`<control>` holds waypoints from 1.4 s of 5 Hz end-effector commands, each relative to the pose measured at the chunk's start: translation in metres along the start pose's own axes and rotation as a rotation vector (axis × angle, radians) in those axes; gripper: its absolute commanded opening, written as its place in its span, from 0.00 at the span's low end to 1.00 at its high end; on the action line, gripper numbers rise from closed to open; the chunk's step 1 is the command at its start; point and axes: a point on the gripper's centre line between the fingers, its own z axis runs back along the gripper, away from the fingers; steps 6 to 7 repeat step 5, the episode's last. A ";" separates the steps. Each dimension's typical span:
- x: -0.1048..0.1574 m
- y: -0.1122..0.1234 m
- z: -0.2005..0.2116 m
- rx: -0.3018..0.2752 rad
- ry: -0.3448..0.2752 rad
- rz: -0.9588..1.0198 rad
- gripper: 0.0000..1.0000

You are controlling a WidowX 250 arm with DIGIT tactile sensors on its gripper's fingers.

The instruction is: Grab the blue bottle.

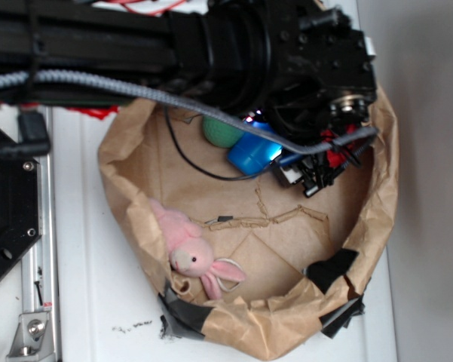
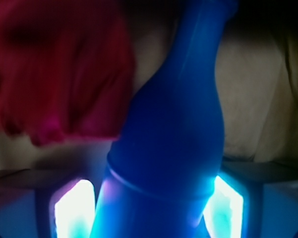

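Observation:
The blue bottle [image 1: 252,154] lies in the paper bag [image 1: 381,204], its body poking out from under the black arm. In the wrist view the bottle [image 2: 173,124] fills the middle, with its neck pointing away and up. My gripper [image 2: 149,208] has a glowing pad [image 2: 74,208] tight against each side of the bottle's body, so it is shut on it. From outside, the gripper [image 1: 305,172] sits low in the bag at the bottle's right end, fingers mostly hidden.
A green ball [image 1: 220,132] rests just left of the bottle. A pink plush bunny [image 1: 192,256] lies at the bag's near left wall. Something red and blurred [image 2: 54,74] is close on the left in the wrist view. The bag's crumpled walls ring the gripper.

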 end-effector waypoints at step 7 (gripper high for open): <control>-0.059 -0.033 0.146 -0.022 -0.310 -0.257 0.00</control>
